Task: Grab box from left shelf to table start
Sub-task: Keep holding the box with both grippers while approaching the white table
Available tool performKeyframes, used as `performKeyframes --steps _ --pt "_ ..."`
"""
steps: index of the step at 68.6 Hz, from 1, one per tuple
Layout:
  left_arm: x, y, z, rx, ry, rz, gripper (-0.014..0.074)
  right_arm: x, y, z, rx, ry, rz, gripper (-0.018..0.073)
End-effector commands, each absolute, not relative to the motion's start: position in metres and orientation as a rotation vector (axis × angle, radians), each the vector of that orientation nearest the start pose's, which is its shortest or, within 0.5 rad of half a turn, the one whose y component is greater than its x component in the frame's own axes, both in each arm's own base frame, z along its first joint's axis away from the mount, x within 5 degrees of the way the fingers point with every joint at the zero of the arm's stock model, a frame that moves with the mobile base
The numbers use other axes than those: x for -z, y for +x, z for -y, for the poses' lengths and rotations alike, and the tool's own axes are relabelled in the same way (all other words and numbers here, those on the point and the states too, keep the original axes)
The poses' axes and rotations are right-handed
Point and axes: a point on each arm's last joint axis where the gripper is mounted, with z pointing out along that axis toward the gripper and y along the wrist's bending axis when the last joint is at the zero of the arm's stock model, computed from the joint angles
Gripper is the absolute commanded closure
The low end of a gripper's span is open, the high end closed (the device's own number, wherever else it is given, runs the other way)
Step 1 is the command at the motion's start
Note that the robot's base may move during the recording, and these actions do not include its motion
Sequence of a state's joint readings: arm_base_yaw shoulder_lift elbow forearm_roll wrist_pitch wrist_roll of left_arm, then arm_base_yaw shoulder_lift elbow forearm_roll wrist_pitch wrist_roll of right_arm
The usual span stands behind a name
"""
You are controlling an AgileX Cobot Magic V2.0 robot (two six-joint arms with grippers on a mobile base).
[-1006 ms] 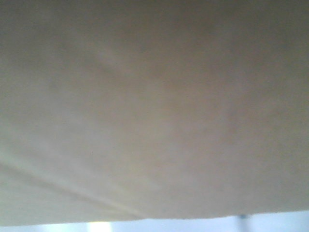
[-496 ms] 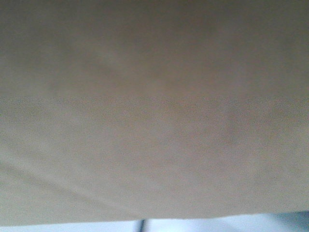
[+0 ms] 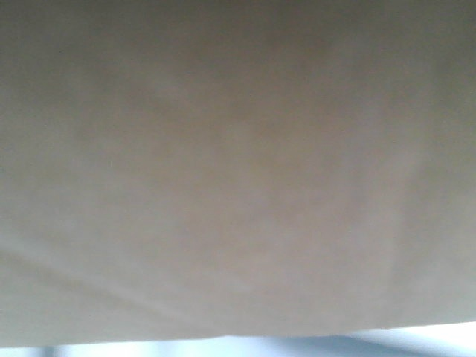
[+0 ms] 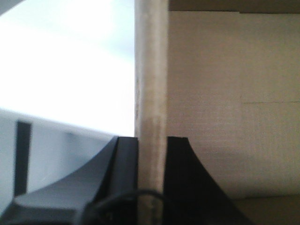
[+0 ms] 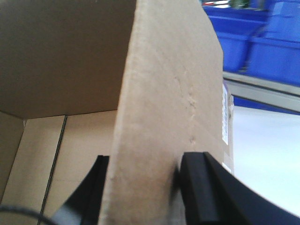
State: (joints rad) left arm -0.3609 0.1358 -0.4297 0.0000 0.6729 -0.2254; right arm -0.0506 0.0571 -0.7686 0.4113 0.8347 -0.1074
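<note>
The brown cardboard box (image 3: pixel 238 171) fills almost the whole front view, blurred and very close. In the left wrist view my left gripper (image 4: pixel 152 150) is shut on the box's upright flap (image 4: pixel 151 84), one black finger on each side; the box's inside wall (image 4: pixel 234 103) lies to the right. In the right wrist view my right gripper (image 5: pixel 150 178) is shut on the opposite flap (image 5: pixel 168 93), with the open inside of the box (image 5: pixel 56 70) to the left. The white table (image 5: pixel 267 154) shows as a pale surface at the right. The box's black printed panel is hidden.
Blue plastic bins (image 5: pixel 262 37) stand on a grey-railed shelf (image 5: pixel 262 91) at the back right of the right wrist view. A white label (image 5: pixel 225 117) sits on the box's outer side. A pale strip (image 3: pixel 245 348) runs under the box in the front view.
The box still fills the front view. The strip of background under its lower edge has shifted sideways; the dark upright seen there earlier is now at the far left.
</note>
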Motion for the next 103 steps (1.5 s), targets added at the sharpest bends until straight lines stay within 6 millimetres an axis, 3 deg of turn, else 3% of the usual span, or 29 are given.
performKeyframes --steps 1,103 --pt "-0.2908 0.0366 0.0115 0.359 0.146 -1.868 0.0696 -0.3918 -0.0348 -0.0266 -0.353 -0.019 -1.432 0.0503" --pt "-0.2908 0.0366 0.0115 0.359 0.146 -1.868 0.0696 -0.3918 -0.0348 -0.0266 -0.353 -0.019 -1.432 0.0503"
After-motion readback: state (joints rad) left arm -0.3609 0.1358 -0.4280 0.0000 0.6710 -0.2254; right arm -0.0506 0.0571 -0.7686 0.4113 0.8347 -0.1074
